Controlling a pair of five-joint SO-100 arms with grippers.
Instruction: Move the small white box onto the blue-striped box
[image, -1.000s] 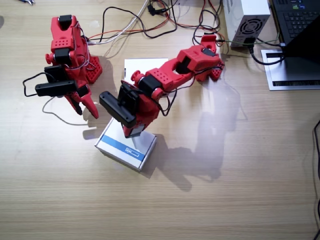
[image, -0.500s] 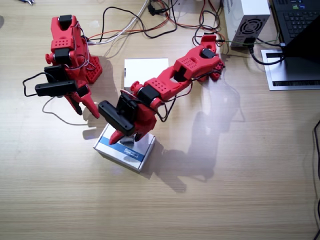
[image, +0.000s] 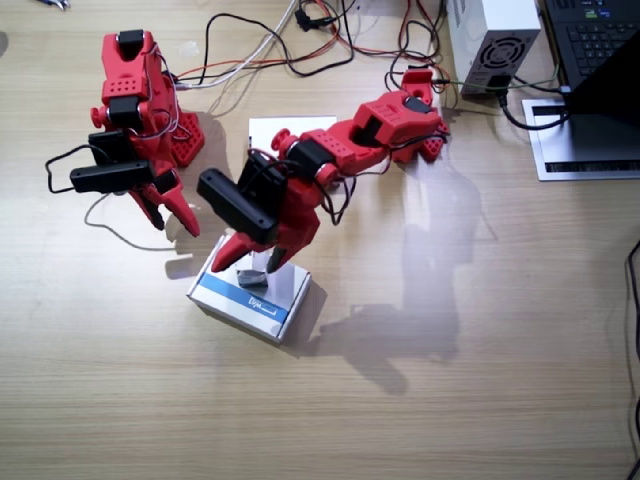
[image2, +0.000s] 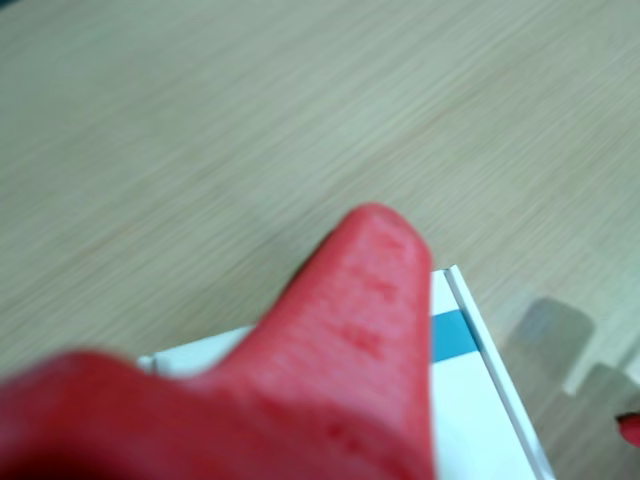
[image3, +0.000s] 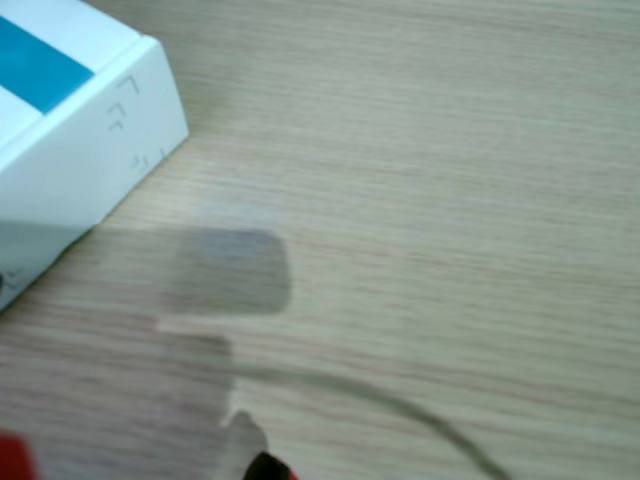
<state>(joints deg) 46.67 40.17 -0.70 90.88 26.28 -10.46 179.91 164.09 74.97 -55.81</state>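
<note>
Here the left gripper (image: 255, 264) hangs just over the blue-striped box (image: 251, 297), its two red fingers spread wide apart and pointing down at the box's top. Between and just below the fingertips sits the small white box (image: 253, 278), lying on the top face of the larger carton; only its greyish end shows clearly, and whether either finger touches it I cannot tell. It is tiny beside the carton under it, a short oblong with no print legible at this distance.

The blue-striped box is a white rectangular carton with a blue band and a small logo along its near long side, set at a slant on the wooden table (image: 450, 380). In a wrist view one blurred red finger (image2: 360, 340) fills the foreground, with the carton's white top and a bit of blue band (image2: 450, 335) behind it.

To the left, the right gripper (image: 170, 208) points down at the bare table, jaws open, gripping nothing. A flat white box (image: 275, 130) lies farther back, partly under the left arm (image: 370, 130).
</note>
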